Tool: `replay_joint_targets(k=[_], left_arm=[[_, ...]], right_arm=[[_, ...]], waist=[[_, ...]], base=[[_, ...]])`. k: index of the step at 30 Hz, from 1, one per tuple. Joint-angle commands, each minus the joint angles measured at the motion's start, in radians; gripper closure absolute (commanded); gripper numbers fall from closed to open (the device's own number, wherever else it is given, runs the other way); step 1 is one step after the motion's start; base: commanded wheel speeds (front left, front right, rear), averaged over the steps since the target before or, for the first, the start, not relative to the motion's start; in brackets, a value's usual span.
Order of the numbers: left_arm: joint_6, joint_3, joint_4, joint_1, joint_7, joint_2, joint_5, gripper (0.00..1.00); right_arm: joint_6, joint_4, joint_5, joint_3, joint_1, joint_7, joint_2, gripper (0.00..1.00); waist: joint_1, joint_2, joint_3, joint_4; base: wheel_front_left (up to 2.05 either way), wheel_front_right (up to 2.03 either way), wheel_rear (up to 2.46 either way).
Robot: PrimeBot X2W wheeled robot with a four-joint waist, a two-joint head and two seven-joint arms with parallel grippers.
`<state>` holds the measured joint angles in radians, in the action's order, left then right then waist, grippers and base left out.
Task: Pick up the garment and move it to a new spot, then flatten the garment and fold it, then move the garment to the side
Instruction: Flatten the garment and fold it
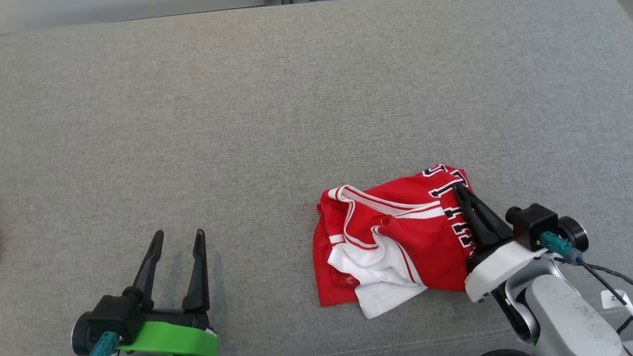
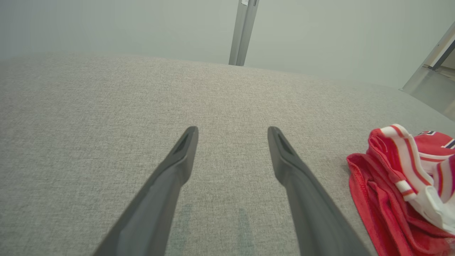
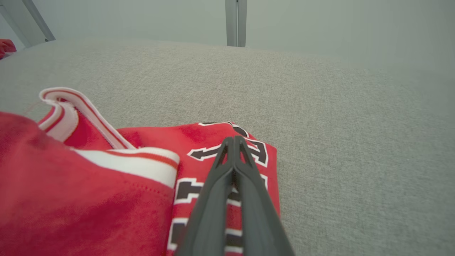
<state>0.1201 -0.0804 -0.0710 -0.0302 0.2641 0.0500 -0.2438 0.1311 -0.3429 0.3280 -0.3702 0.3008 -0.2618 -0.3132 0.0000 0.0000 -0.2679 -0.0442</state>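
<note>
Loosely rumpled jersey (image 1: 395, 237) lies on grey weave (image 1: 198, 123).

The grey surface (image 1: 247, 99) lies open left and ahead; the crumpled garment (image 1: 390, 237) (lower right) obstructs.

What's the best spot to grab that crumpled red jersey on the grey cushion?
Grip the jersey by its lettered far-right corner, coming in from the right, low over the cushion. That corner lies fairly flat at the heap's edge, while the middle is bunched in folds. The right gripper is shut there, seemingly pinching it.
</note>
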Motion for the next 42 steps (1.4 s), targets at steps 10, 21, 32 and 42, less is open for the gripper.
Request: replay_joint_targets(k=[10, 21, 32, 42], left_arm=[[0.005, -0.006, -0.007, 0.008, 0.0, 0.002, -0.006, 0.0], [-0.007, -0.029, -0.014, 0.013, 0.0, 0.002, -0.033, 0.0], [-0.019, -0.046, -0.021, 0.016, 0.0, 0.002, -0.051, 0.0], [-0.026, -0.049, -0.025, 0.005, 0.0, 0.002, -0.059, 0.0]], right_arm=[[-0.001, -0.015, 0.007, -0.091, -0.017, -0.003, 0.026, 1.0], [-0.001, -0.038, 0.034, -0.238, -0.021, -0.003, 0.041, 1.0], [-0.001, -0.085, 0.04, -0.333, 0.025, -0.003, 0.09, 1.0], [-0.001, -0.154, 0.062, -0.344, 0.071, -0.003, 0.139, 1.0]], waist=[[0.0, 0.0, 0.008, 0.026], [0.0, 0.0, 0.016, 0.081], [0.0, 0.0, 0.021, 0.127], [0.0, 0.0, 0.032, 0.135]], base=[[0.0, 0.0, 0.0], [0.0, 0.0, 0.0], [0.0, 0.0, 0.0], [0.0, 0.0, 0.0]])
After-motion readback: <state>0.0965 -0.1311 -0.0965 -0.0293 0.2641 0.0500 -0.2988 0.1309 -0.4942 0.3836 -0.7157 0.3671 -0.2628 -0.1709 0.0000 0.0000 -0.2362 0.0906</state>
